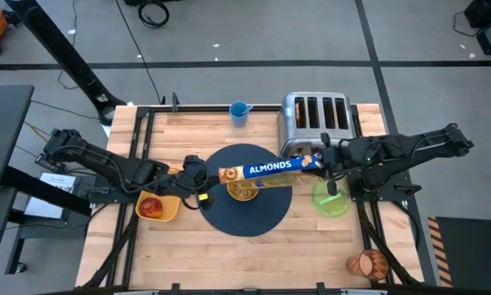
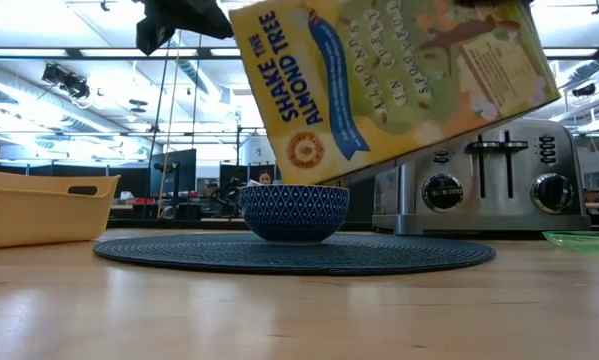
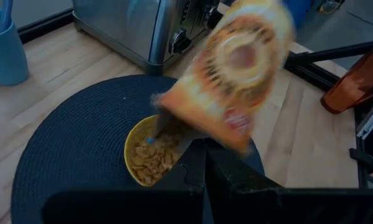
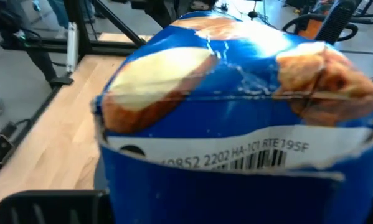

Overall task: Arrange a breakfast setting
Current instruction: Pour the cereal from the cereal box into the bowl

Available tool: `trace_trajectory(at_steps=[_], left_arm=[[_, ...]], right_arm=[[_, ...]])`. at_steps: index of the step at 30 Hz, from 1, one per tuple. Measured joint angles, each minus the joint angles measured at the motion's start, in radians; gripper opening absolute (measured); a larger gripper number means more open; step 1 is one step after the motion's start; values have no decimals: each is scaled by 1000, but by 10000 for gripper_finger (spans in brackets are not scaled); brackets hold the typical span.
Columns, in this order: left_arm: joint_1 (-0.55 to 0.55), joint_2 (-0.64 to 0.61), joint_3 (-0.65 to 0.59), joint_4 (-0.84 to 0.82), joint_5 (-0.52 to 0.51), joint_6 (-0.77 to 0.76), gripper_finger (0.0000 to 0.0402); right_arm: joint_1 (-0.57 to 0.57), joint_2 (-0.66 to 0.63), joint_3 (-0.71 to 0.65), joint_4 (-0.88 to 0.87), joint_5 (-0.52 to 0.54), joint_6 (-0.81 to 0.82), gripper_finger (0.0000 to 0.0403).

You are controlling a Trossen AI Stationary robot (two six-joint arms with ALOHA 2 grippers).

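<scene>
- Left side of the table: a yellow bin (image 1: 159, 206) sits at the mat's edge with a red apple (image 1: 151, 205) in it. The left gripper (image 1: 197, 197) hovers just beside the bin at the mat's left rim, jaws closed on nothing.
- Centre: the cereal bowl (image 1: 244, 191) rests on the round mat (image 1: 253, 215). A cereal box (image 1: 270, 170) marked with almonds is tipped over it, mouth end down above the bowl.
- Right side: the right gripper (image 1: 320, 162) grips the box's far end, jaws narrowed on it. The green plate (image 1: 330, 199) lies just below it, off the mat; the toaster (image 1: 315, 115) stands behind; the orange-brown cup (image 1: 368, 264) lies near the table's front right corner.
- Step in hand, as judged: pouring cereal. The next move calls for righting the box and setting it clear of the mat.
- Views compared: the left wrist and high views show cereal already in the bowl; the low view shows the bowl's blue patterned outside and the box's tilt; the right wrist view is filled by the box's end.
</scene>
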State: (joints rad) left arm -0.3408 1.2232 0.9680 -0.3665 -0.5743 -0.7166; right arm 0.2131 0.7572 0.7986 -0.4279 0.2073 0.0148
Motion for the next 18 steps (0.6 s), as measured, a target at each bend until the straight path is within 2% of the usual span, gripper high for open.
trace_trajectory(at_steps=[9, 14, 18], left_arm=[[0, 0, 0, 2, 0, -6, 9], [0, 0, 0, 15, 0, -5, 9], [0, 0, 0, 24, 0, -5, 9]], right_arm=[[0, -95, 0, -107, 15, 32, 93], [1, -113, 0, -115, -38, 35, 93], [1, -117, 0, -123, -32, 37, 93]])
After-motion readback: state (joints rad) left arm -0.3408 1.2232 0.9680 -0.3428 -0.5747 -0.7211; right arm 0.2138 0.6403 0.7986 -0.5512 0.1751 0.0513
